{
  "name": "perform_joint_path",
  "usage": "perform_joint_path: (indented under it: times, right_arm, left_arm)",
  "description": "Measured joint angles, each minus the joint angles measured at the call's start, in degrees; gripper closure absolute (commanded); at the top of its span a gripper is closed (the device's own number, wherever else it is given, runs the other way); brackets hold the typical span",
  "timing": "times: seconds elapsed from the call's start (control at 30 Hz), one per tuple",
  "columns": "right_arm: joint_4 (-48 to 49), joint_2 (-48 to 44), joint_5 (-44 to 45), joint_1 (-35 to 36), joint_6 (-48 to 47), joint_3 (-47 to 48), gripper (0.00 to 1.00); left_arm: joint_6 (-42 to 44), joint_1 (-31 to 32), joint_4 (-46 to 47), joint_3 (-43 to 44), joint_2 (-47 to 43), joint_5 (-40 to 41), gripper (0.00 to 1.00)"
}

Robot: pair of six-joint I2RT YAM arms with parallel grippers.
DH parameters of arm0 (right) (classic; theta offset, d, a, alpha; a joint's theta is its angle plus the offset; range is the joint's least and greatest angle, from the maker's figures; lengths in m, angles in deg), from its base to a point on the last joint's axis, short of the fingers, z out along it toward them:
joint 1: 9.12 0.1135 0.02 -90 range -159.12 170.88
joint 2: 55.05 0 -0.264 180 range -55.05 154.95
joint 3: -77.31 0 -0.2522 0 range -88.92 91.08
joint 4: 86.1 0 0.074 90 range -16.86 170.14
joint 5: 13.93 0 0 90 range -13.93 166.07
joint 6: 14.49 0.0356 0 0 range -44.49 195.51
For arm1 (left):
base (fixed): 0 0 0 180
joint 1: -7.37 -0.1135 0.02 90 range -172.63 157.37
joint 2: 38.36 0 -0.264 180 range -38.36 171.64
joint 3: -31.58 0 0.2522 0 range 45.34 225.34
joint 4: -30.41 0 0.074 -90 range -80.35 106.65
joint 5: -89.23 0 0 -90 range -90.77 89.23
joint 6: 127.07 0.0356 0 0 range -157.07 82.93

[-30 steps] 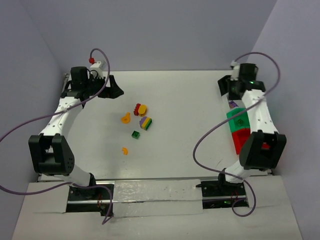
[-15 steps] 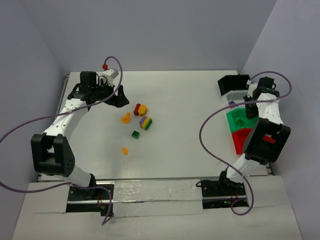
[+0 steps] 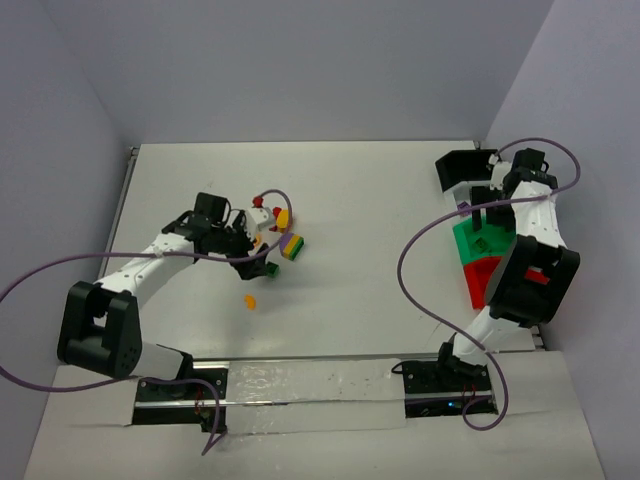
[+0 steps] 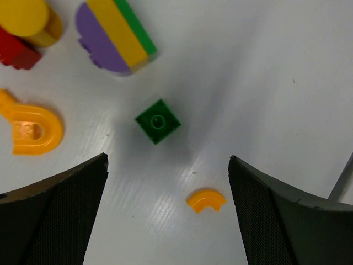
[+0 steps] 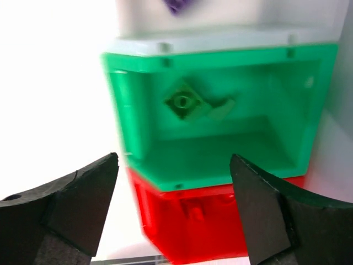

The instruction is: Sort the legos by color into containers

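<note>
1. A small green square plastic brick (image 4: 158,121) lies on the white bench (image 4: 265,83) at the centre of the left wrist view, its single stud facing up.
2. Above it lies the stacked purple-yellow-green block (image 4: 116,36). An orange curved piece (image 4: 206,200) lies at lower right.
3. The left tool (image 4: 167,161) is spread wide and empty, just below the brick.
4. The right tool (image 5: 174,160), likewise released, hangs over the green plastic bin (image 5: 220,54), which holds a second green brick (image 5: 185,102).
5. A red bin (image 5: 182,221) adjoins the green bin below. A white bin (image 5: 220,38) above holds a purple piece (image 5: 177,5).
</note>
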Motion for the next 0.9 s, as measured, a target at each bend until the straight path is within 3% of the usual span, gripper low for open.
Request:
perform_joint_path:
  times: [0.03,0.23,0.53,0.9]
  right_arm:
    - [-0.57,-0.73,-0.74,0.69,0.41,0.53,0.0]
    - [-3.16,-5.12,-6.6,6.12,2.43,3.9,0.0]
    - [-7.27,-6.93,-16.41,11.4,4.56,5.94,0.0]
    - [-9.28,-6.93,-19.21,12.4,5.57,5.94,0.0]
  left_arm:
    - [1.46,0.96,0.44,-1.34,0.01,0.04,0.05]
    - [9.87,2.05,2.0,-3.07,2.01,-1.92,0.06]
    - [32.83,3.06,0.55,-2.08,11.17,-7.22,0.09]
    - [45.48,3.35,-3.06,4.21,17.88,-7.63,0.24]
